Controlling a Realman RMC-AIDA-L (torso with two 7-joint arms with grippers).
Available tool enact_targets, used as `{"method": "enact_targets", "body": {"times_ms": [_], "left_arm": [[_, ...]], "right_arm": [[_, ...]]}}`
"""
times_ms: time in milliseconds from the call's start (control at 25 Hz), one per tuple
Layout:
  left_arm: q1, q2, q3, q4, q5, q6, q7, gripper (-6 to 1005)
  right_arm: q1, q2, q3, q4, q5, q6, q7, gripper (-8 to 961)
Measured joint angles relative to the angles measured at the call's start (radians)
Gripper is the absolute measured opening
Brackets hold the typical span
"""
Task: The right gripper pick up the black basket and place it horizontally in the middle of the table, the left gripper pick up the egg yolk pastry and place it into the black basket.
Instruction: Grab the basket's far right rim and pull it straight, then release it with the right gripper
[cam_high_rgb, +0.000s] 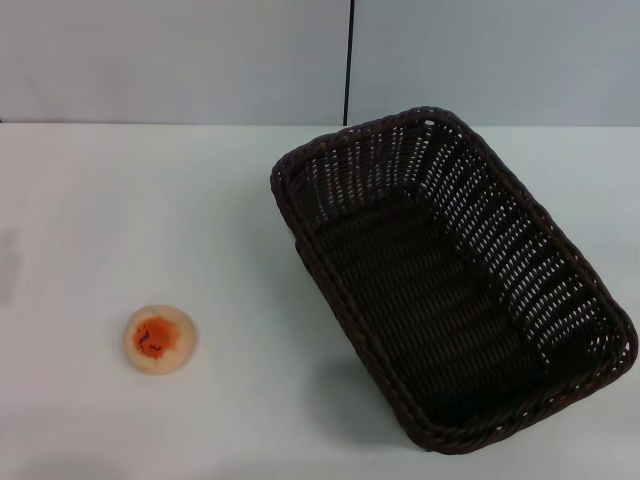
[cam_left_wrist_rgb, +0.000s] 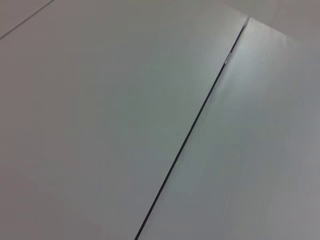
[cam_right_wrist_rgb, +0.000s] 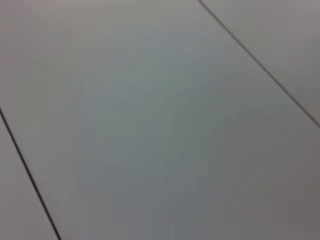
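— head view: wide plain white table (cam_high_rgb: 150, 210), then large rectangular dark woven wicker basket (cam_high_rgb: 445, 280) lying askew on its right half.
— and well apart at front left, small round cream pastry (cam_high_rgb: 160, 339), orange blotch up. neither claw visible, so cannot tell grip.

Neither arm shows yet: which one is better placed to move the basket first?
Right, probably. The black basket lies askew on the robot's right half of the table, while the egg yolk pastry sits on its left. Neither gripper is in view.
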Motion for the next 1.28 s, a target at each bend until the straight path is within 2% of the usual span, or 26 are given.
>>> {"method": "enact_targets", "body": {"times_ms": [200, 360, 520, 560, 600, 640, 720, 760, 800, 920, 960, 1040, 1160, 1280], "left_arm": [[-0.012, 0.0, 0.0, 0.0, 0.0, -0.01, 0.0, 839], [-0.021, 0.0, 0.0, 0.0, 0.0, -0.016, 0.0, 838], [-0.028, 0.002, 0.0, 0.0, 0.0, -0.018, 0.0, 837], [-0.029, 0.002, 0.0, 0.0, 0.0, -0.018, 0.0, 837], [-0.029, 0.002, 0.0, 0.0, -0.001, -0.019, 0.0, 836], [-0.03, 0.003, 0.0, 0.0, -0.001, -0.02, 0.0, 836], [-0.03, 0.003, -0.001, 0.0, -0.001, -0.024, 0.0, 836], [-0.031, 0.004, -0.001, 0.001, -0.002, -0.027, 0.0, 835], [-0.031, 0.004, -0.001, 0.001, -0.002, -0.027, 0.0, 835], [-0.032, 0.005, -0.002, 0.005, -0.002, -0.031, 0.0, 834], [-0.032, 0.005, -0.002, 0.006, -0.002, -0.036, 0.0, 834], [-0.032, 0.004, -0.003, 0.004, -0.002, -0.048, 0.0, 834], [-0.034, 0.004, -0.003, 0.005, -0.001, -0.062, 0.0, 833], [-0.036, 0.003, -0.001, 0.008, 0.0, -0.063, 0.0, 832]], "right_arm": [[0.016, -0.002, -0.024, -0.028, -0.031, 0.024, -0.001, 420], [0.032, -0.004, -0.102, -0.099, -0.092, 0.078, 0.066, 430], [0.036, -0.016, -0.212, -0.216, -0.215, 0.091, 0.217, 571], [0.037, -0.03, -0.289, -0.312, -0.304, 0.083, 0.359, 606], [0.037, -0.03, -0.289, -0.312, -0.304, 0.083, 0.359, 619], [0.038, -0.04, -0.326, -0.364, -0.354, 0.077, 0.435, 632], [0.044, -0.068, -0.402, -0.486, -0.479, 0.044, 0.614, 658], [0.054, -0.092, -0.444, -0.604, -0.598, -0.012, 0.756, 671], [0.054, -0.092, -0.444, -0.604, -0.598, -0.012, 0.756, 671], [0.1, -0.124, -0.47, -0.795, -0.823, -0.145, 0.988, 670], [0.156, -0.145, -0.471, -0.887, -0.986, -0.244, 1.114, 670], [0.185, -0.153, -0.472, -0.909, -1.043, -0.276, 1.154, 670], [0.319, -0.19, -0.516, -0.947, -1.291, -0.415, 1.258, 669], [0.36, -0.191, -0.568, -0.949, -1.364, -0.439, 1.268, 668]]}}
